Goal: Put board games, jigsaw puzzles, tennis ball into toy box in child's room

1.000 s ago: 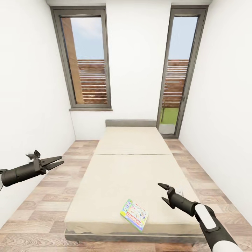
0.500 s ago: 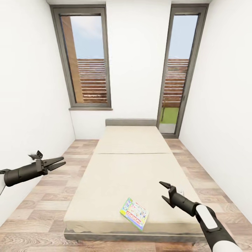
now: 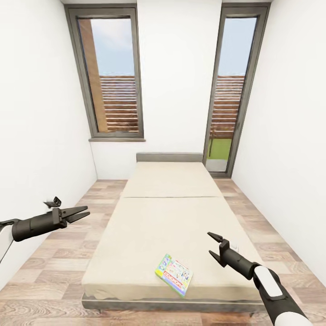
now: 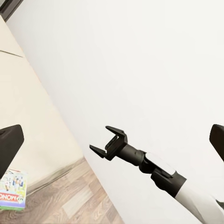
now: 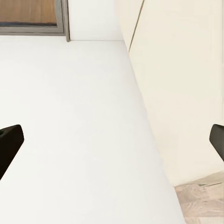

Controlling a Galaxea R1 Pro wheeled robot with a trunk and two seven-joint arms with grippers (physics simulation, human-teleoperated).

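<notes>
Jaws spread and empty on both arms, the robot faces the foot of the bed (image 3: 170, 213) in the child's room (image 3: 181, 90), a narrow white-walled space with two tall dark-framed windows (image 3: 111, 81) on the far wall. Wood-plank floor (image 3: 68, 253) runs down either side of the bed, a wider strip on the robot's left, a tighter one on its right.

One board game (image 3: 174, 274), a flat box with a white, green and red cover, lies on the beige mattress near the foot edge, turned askew to that edge and set about midway across the bed. It also shows in the left wrist view, close to the mattress corner.

Judged from this, the step in hand is the approach to collect that game; it is not yet in the toy box.

Right gripper (image 3: 216, 246) hovers over the mattress, just beside the game on its right and apparently somewhat above it, though its height is hard to read. Left gripper (image 3: 78, 213) hangs over the left floor strip, well apart from the game.

Next move likely calls for the right gripper to drop toward the box and take it by a thin edge. Nothing else lies on the mattress around the game, but the right wall stands close behind that arm.
</notes>
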